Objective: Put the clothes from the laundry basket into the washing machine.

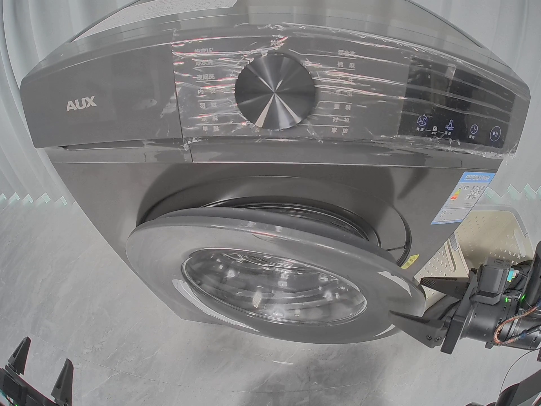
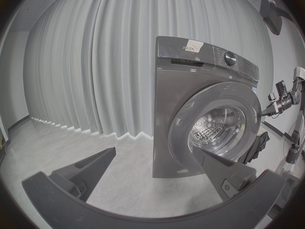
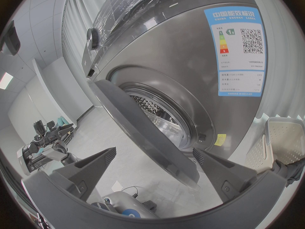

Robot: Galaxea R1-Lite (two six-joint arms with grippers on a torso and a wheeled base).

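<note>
Washing machine (image 1: 112, 108) seen front-on, door (image 1: 270, 280) ajar. Right gripper (image 1: 407, 298) at the door's 4 o'clock edge, jaws released, one on either side of the rim, grasping nothing. Left gripper (image 1: 46, 352) low at 7 o'clock over the floor (image 1: 84, 288), jaws released, empty. Laundry basket (image 1: 496, 238) at the machine's 4 o'clock. Dark clothes (image 2: 257, 145) draped over its rim.

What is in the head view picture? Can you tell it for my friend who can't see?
A grey washing machine has its round glass door partly open, with the robot's open right gripper at the door's right edge. A pale laundry basket stands right of the machine, and the open left gripper hangs low on the left.
</note>
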